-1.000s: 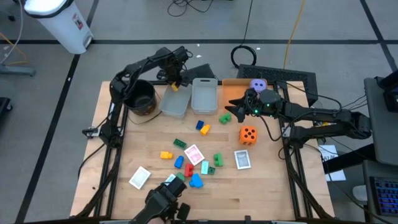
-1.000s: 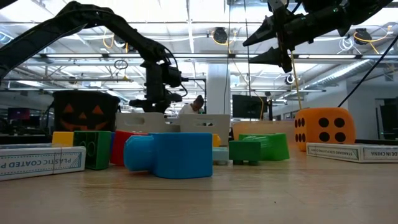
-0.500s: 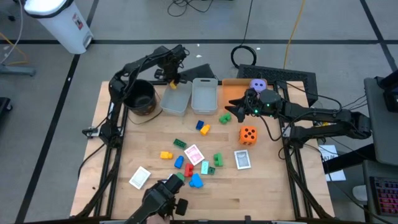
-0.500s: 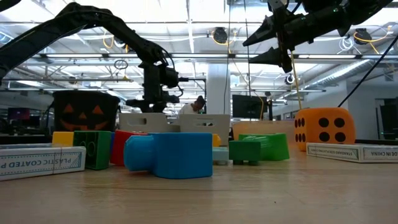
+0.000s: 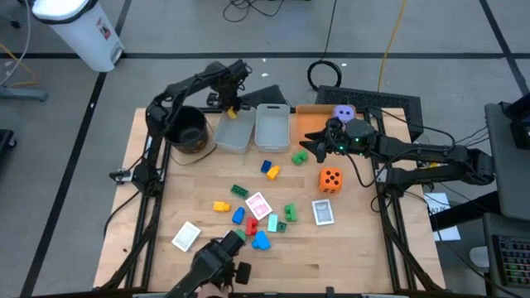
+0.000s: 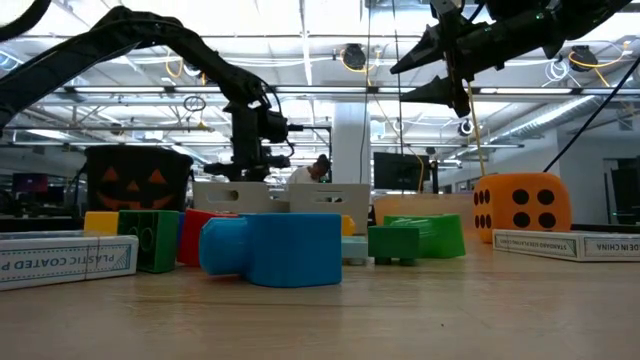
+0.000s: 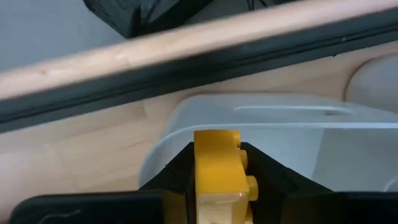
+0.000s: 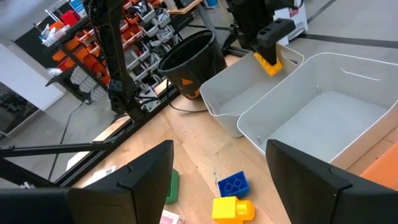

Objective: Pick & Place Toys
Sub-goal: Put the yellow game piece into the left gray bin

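Yellow block [image 7: 217, 168] is pinched between my left gripper's [image 5: 232, 105] two dark fingers [image 7: 168, 177], and it sits right over the far end of the left clear bin [image 5: 234, 134], just beside the black pot [image 5: 189, 129]. From the left wrist cam I only get the top of the block; the rest runs out of frame, and the table edge, dark rail and floor fill most of what's beyond it. The right wrist cam catches the same block [image 8: 268, 62] from across the table, hanging above that bin's wall [image 8: 239, 78].

Right gripper [image 5: 308, 142] hovers off the table near the orange tray [image 5: 313, 120], fingers [image 8: 134, 180] spread wide with nothing between them. There's a green block [image 5: 299, 156] right under it, in plain sight by the fingertips in the overhead view, and the gripper is well clear of it in height. The second bin [image 5: 272, 126] is beside the first one.

Rest of the toys are on the wood: orange die [image 5: 330, 180], purple die [image 5: 344, 112] up at the back edge with the arm over part of it, blue and yellow blocks [image 5: 269, 169] near the bins, and a cluster of cards and blocks [image 5: 257, 217] toward the front.

Low cam has a blue block [image 6: 275, 248] up close, and the card box [image 6: 65, 262] is cut off at the edge.
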Controlling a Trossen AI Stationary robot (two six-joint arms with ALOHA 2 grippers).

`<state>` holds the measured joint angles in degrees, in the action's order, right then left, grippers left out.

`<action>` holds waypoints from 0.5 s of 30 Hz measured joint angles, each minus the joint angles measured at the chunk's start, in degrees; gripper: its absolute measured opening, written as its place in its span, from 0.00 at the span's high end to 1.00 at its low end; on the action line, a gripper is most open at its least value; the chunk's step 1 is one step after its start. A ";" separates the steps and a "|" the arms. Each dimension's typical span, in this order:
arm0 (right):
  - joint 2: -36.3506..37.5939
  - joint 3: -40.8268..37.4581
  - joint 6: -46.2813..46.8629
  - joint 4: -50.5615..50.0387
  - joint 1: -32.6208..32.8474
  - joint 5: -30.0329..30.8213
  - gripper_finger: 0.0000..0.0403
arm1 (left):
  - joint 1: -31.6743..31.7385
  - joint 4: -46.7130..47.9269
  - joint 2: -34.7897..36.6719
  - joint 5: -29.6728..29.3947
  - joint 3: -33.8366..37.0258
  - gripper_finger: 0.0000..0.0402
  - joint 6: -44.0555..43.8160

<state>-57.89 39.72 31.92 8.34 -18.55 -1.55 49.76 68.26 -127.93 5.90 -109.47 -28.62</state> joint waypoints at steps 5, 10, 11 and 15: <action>0.00 0.00 0.04 0.00 0.02 -0.01 0.38 | -0.01 1.14 -1.62 1.21 0.04 0.72 0.01; 0.00 0.00 0.22 -0.14 0.02 -0.01 0.38 | -0.28 1.15 -1.84 -0.56 0.04 0.70 0.00; 0.00 0.00 0.21 -0.18 0.02 -0.01 0.38 | -0.28 1.11 -1.84 -0.73 0.04 0.70 0.02; 0.00 0.00 0.13 -0.44 0.02 -0.01 0.38 | -0.15 0.92 -1.84 -0.88 0.04 0.69 0.02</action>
<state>-57.89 39.72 32.05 7.90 -18.52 -1.56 49.60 69.18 -129.78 5.02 -109.43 -28.60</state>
